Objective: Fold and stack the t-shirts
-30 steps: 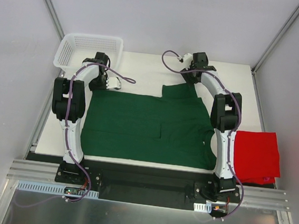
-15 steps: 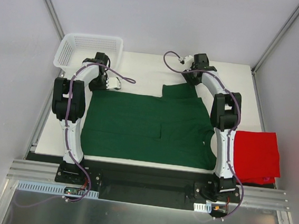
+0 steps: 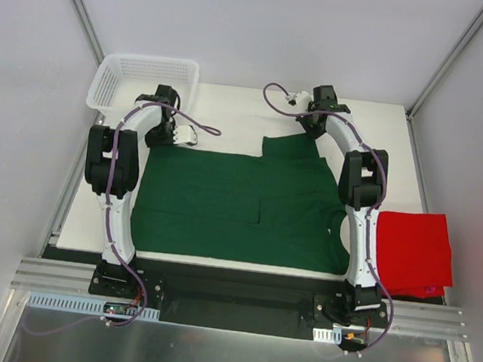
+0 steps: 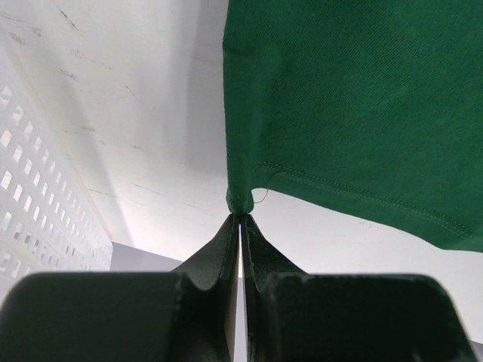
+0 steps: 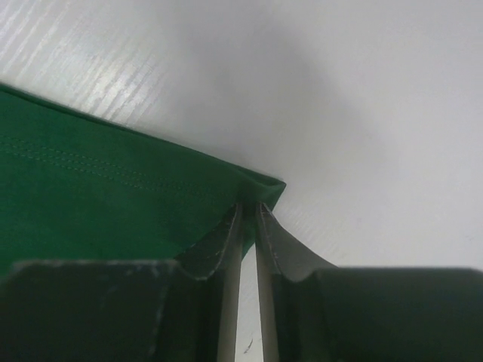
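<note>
The green t-shirt [image 3: 239,206] lay spread flat across the middle of the white table [image 3: 231,112], with its far edge at both claws. The left gripper [image 4: 240,219] was clamped on the shirt's far left corner, and the cloth bunched right at its closed tips. The right gripper [image 5: 249,207] pinched a hemmed corner at the far right. The red t-shirt [image 3: 415,249] lay right of the right arm, well apart from both claws.

Both arms are reaching toward the bench's far edge. The left arm [image 3: 115,164] is holding its jaws shut on a corner of the green shirt [image 4: 362,90]. The right arm [image 3: 362,188] is pinching another corner, jaws nearly together.
</note>
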`<act>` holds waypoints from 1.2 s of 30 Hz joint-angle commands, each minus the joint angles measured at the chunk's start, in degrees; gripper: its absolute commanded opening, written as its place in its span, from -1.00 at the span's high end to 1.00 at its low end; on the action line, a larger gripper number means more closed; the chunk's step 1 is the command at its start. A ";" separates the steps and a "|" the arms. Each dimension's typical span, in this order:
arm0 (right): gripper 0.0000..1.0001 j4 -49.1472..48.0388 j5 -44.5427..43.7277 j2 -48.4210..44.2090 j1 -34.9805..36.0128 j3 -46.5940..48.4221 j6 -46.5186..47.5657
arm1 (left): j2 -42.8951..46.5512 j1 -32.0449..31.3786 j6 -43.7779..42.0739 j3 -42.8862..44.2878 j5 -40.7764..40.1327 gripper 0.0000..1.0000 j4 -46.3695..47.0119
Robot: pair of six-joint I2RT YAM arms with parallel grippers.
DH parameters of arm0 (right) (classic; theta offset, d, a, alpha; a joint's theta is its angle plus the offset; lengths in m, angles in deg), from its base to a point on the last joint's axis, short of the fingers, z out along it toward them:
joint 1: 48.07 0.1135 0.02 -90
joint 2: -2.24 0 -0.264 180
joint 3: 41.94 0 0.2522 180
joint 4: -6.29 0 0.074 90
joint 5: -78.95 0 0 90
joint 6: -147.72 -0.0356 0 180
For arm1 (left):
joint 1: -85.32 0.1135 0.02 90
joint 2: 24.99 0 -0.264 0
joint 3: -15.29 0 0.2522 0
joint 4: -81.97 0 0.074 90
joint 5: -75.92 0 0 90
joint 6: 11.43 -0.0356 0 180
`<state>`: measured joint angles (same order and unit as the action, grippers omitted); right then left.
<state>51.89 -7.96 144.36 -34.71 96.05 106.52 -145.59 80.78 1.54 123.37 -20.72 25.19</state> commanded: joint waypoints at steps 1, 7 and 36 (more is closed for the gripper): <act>0.72 3.76 2.62 0.61 0.43 2.43 2.71 | 2.12 -0.47 0.57 0.42 -0.75 1.00 -2.33; 0.98 3.76 1.66 0.87 0.78 2.43 3.41 | 1.94 -0.47 0.75 0.25 -0.66 1.00 -2.50; 0.99 -0.99 1.30 -8.88 1.05 -5.48 3.24 | -0.96 -0.56 1.36 2.00 -1.72 1.00 -2.41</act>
<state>50.75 -7.55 140.41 -34.20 90.71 109.43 -145.74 80.76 1.97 123.39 -21.81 24.84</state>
